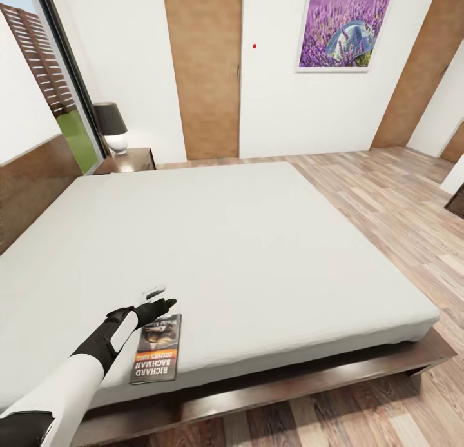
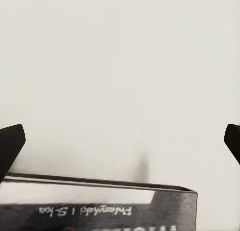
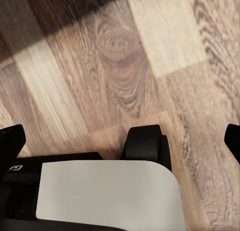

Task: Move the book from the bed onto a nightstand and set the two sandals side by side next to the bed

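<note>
White walls, brown wooden doors (image 1: 202, 69) and that purple lavender picture (image 1: 344, 26) at the back, so you're in the bedroom, parked at the side of the bed (image 1: 212, 253). Its off-white mattress takes up most of the head view, sitting on the dark wood platform with light plank floor (image 1: 399, 195) running off to your right

Your book (image 1: 158, 348) is lying flat on the mattress right near the close edge, cover up, with the "RICHARD BACHMAN" lettering readable. Your left gripper (image 1: 154, 298) is stretched out over the mattress just past the far end of the book, and the jaws look spread wide. In the left wrist view you've got a dark fingertip (image 2: 10, 143) at each side with bare sheet between them, nothing pinched, and the book's edge (image 2: 100, 203) sits close to the camera

Over by the far corner you've got a nightstand (image 1: 129, 160) with a dark-shaded lamp (image 1: 113, 126) on it, well away from the book

Right wrist view is pointing down at the wood floor (image 3: 125, 66) and part of your own base (image 3: 107, 196); dark fingertips (image 3: 11, 138) at both edges, so that gripper is spread too and empty
</note>
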`<state>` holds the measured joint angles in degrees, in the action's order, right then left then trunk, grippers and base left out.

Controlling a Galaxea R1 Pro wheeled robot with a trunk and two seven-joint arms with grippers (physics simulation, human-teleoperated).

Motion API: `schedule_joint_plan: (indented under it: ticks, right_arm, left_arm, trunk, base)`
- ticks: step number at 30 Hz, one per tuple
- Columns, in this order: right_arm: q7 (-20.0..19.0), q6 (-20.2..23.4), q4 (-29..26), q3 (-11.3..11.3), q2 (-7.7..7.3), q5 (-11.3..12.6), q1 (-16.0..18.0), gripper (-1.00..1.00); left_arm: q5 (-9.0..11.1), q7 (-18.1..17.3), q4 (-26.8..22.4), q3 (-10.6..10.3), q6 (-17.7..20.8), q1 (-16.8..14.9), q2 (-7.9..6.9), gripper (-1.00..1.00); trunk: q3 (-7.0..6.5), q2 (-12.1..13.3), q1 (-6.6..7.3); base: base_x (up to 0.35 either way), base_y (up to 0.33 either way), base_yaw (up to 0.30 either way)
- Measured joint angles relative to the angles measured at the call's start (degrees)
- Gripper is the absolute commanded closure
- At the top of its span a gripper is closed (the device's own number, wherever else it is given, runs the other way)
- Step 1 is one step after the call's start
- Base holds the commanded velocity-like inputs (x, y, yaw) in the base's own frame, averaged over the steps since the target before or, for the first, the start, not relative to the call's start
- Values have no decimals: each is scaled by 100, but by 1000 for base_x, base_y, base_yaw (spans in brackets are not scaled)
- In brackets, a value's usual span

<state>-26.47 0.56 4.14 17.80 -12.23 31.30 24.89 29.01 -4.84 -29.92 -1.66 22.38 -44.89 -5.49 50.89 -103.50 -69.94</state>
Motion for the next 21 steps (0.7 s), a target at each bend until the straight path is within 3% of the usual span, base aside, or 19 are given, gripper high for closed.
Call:
schedule_joint_plan:
  ticks: [21]
  right_arm:
    - [0,0,0,0,0,-1,2,-100]
  left_arm:
    - [0,0,9,2,-2,0,0,-100]
  trunk:
    - [0,0,1]
  base:
    - [-5,0,0]
